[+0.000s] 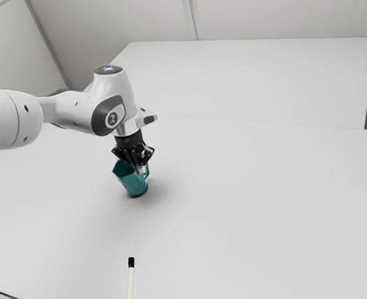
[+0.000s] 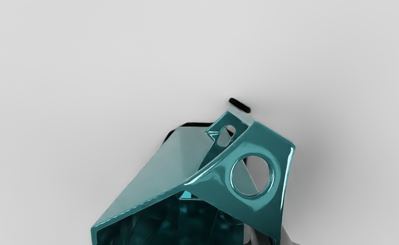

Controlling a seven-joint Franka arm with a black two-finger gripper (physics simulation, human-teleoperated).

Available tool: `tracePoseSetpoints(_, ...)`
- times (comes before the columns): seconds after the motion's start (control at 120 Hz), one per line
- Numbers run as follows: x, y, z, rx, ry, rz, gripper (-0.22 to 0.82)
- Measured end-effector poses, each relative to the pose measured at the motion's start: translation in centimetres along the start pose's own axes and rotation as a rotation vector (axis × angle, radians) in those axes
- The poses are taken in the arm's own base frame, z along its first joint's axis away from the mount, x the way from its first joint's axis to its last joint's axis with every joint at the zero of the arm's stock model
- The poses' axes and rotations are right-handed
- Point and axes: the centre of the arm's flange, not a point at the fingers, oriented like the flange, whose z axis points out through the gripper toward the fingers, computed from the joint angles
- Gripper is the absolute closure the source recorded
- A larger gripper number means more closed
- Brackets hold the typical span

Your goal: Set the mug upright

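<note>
Where my teal mug point(image 1: 128, 178) opens: toward eleven o'clock in the exterior view, tilted, glossy, faceted.
Dark base point(image 1: 135, 195): at six, low over the table point(image 1: 252, 205).
Gripper point(image 1: 139, 166): at twelve, close against the mug, presumably steadying its lean; open or closed, I cannot tell.
Handle point(image 2: 216, 217): at two, round-holed.

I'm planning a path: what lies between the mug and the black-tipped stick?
Bare tabletop lies between the mug and the stick, as the exterior view shows.
</note>
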Motion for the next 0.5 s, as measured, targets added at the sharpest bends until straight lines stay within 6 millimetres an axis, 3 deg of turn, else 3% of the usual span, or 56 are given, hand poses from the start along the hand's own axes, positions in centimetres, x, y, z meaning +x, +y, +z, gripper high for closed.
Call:
tracePoseSetpoints(0.075,0.1,0.0,0.2,0.000,0.000,-0.003,0.79)
tracePoseSetpoints(0.292,-0.1,0.6,-0.6,0.001,0.012,0.012,0.33)
tracePoseSetpoints(0.5,-0.6,0.4,-3.0,-0.001,0.049,0.012,0.13)
